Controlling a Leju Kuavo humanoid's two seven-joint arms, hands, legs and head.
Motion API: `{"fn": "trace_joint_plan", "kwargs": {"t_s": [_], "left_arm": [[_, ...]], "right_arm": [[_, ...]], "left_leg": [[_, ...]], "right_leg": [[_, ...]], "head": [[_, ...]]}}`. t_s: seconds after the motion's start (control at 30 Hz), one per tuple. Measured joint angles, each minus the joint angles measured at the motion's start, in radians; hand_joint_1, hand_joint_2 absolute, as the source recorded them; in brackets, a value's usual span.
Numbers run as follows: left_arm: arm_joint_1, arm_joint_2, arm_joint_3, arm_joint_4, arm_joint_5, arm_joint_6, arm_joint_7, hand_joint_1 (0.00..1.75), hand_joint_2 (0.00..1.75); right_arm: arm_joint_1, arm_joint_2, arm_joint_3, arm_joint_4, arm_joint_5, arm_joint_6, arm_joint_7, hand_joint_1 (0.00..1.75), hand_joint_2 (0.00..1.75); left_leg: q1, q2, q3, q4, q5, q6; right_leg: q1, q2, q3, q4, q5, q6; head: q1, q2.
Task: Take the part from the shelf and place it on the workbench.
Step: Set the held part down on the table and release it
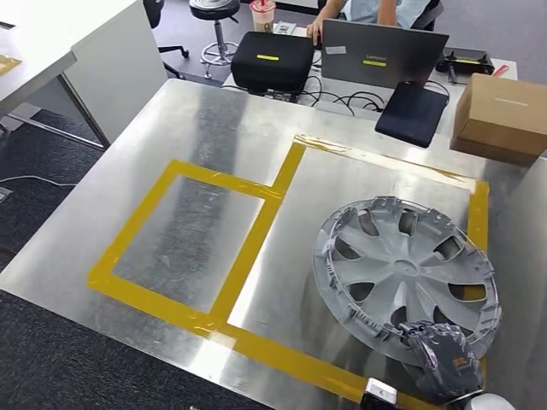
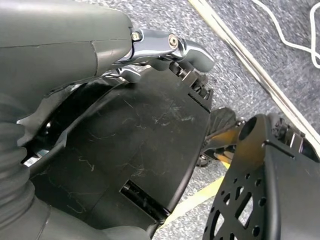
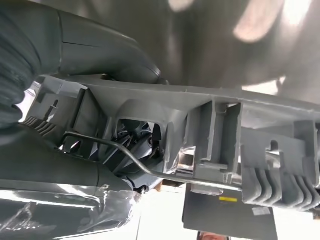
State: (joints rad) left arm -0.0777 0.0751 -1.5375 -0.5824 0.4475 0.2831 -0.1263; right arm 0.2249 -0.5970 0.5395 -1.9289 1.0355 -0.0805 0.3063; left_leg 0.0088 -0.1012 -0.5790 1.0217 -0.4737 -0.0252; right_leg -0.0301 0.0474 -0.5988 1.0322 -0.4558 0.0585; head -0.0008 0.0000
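My right hand (image 1: pixel 445 360), cut off at the near edge of the head view, clamps the near rim of the grey wheel cover (image 1: pixel 406 269), which lies tilted on the steel workbench (image 1: pixel 213 128) across the right-hand strip of the right-hand yellow tape frame (image 1: pixel 258 231). Whether the cover's far rim touches the bench, I cannot tell. My left hand (image 2: pixel 158 50) hangs beside dark body panels; its grasp is unreadable.

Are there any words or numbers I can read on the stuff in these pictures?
Only "Lenovo" on the laptop lid is clear enough to read.
Laptop lid: a yellow badge and a pale sticker, both blurred.
Black case: a yellow strip, no readable letters.
Cardboard box: faint print, too small.
Cup: a red mark, too small.
Hubcap: no writing visible.
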Motion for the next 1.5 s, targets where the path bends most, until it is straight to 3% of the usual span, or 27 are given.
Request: {"fn": "trace_joint_plan", "kwargs": {"t_s": [0.03,0.1,0.17,0.2,0.23,0.3,0.37,0.43,0.5,0.67,0.8,0.9,1.2,1.5], "left_arm": [[-0.001,0.0,0.0,0.001,0.001,0.0,0.0,0.0,1.75],[-0.005,-0.001,0.001,0.003,0.002,0.002,0.0,0.0,1.75],[-0.009,-0.001,0.002,0.003,0.005,0.006,0.0,0.0,1.75],[-0.01,0.0,0.003,0.003,0.006,0.007,0.001,0.0,1.75],[-0.009,0.0,0.003,0.003,0.008,0.007,0.002,0.0,1.75],[-0.003,0.0,0.003,0.003,0.013,0.007,0.006,0.0,1.75],[0.0,0.0,0.004,0.003,0.018,0.009,0.009,0.0,1.75],[0.001,-0.001,0.005,0.003,0.023,0.011,0.012,0.0,1.75],[0.003,-0.001,0.008,0.003,0.026,0.014,0.016,0.0,1.75],[0.005,0.0,0.011,0.003,0.033,0.017,0.019,0.0,1.75],[0.005,0.0,0.011,0.003,0.036,0.017,0.019,0.0,1.75],[0.005,0.0,0.011,0.003,0.038,0.017,0.019,0.0,1.75],[0.009,0.0,0.017,0.014,0.054,0.012,0.005,0.0,1.75],[0.005,-0.014,0.018,0.052,0.038,-0.007,-0.018,0.0,1.75]], "right_arm": [[0.002,0.0,0.0,0.002,-0.01,-0.003,0.015,1.75,1.75],[0.012,0.0,-0.003,0.004,-0.034,-0.015,0.053,1.75,1.75],[0.025,0.0,-0.011,0.005,-0.062,-0.031,0.09,1.75,1.75],[0.03,0.0,-0.016,0.005,-0.075,-0.037,0.102,1.75,1.75],[0.033,0.0,-0.022,0.005,-0.086,-0.042,0.109,1.75,1.75],[0.038,0.0,-0.033,0.006,-0.098,-0.046,0.115,1.75,1.75],[0.045,0.0,-0.044,0.008,-0.103,-0.053,0.117,1.75,1.75],[0.055,0.0,-0.055,0.011,-0.101,-0.068,0.112,1.75,1.75],[0.063,0.0,-0.06,0.015,-0.096,-0.085,0.102,1.75,1.75],[0.076,0.0,-0.062,0.022,-0.092,-0.101,0.091,1.75,1.75],[0.078,0.0,-0.063,0.022,-0.089,-0.104,0.086,1.75,1.75],[0.077,0.0,-0.063,0.023,-0.086,-0.108,0.082,1.75,1.75],[0.02,0.0,0.008,0.048,-0.087,-0.11,-0.081,1.75,1.75],[-0.054,0.0,0.09,0.068,-0.105,-0.078,-0.133,1.75,1.75]], "left_leg": [[-0.002,0.027,-0.018,0.034,-0.018,-0.005],[-0.005,0.077,-0.082,0.159,-0.071,-0.013],[-0.005,0.088,-0.128,0.259,-0.097,-0.013],[-0.006,0.089,-0.124,0.26,-0.083,-0.011],[-0.006,0.089,-0.104,0.227,-0.055,-0.009],[-0.006,0.091,-0.039,0.105,0.008,-0.002],[-0.005,0.092,0.007,0.006,0.024,0.003],[-0.003,0.09,0.016,-0.024,0.016,0.003],[-0.003,0.088,0.015,-0.024,0.016,0.003],[-0.005,0.089,0.015,-0.024,0.018,0.015],[-0.006,0.089,0.015,-0.024,0.018,0.017],[-0.006,0.089,0.015,-0.024,0.018,0.017],[-0.003,0.096,0.017,-0.024,0.019,0.016],[-0.003,0.097,0.018,-0.024,0.022,0.015]], "right_leg": [[-0.001,-0.009,0.005,-0.004,-0.002,-0.008],[0.002,-0.029,0.013,-0.008,-0.007,-0.02],[0.004,-0.046,0.021,-0.008,-0.012,-0.027],[0.004,-0.052,0.027,-0.008,-0.014,-0.028],[0.005,-0.056,0.032,-0.008,-0.017,-0.028],[0.007,-0.059,0.041,-0.008,-0.022,-0.023],[0.014,-0.062,0.038,-0.004,-0.025,-0.017],[0.019,-0.063,0.029,-0.004,-0.025,-0.027],[0.021,-0.064,0.028,-0.011,-0.022,-0.037],[0.02,-0.063,0.044,-0.029,-0.008,-0.016],[0.019,-0.063,0.045,-0.032,-0.006,-0.01],[0.019,-0.063,0.045,-0.032,-0.006,-0.008],[0.021,-0.055,0.043,-0.029,-0.005,-0.004],[0.021,-0.054,0.042,-0.027,-0.004,-0.005]], "head": [[-0.002,0.0],[-0.005,0.0],[-0.005,0.0],[-0.005,0.0],[-0.005,0.0],[-0.005,0.0],[-0.004,0.0],[-0.003,0.0],[-0.003,0.0],[-0.003,0.0],[-0.003,0.0],[-0.003,0.0],[-0.004,0.0],[-0.004,0.0]]}}
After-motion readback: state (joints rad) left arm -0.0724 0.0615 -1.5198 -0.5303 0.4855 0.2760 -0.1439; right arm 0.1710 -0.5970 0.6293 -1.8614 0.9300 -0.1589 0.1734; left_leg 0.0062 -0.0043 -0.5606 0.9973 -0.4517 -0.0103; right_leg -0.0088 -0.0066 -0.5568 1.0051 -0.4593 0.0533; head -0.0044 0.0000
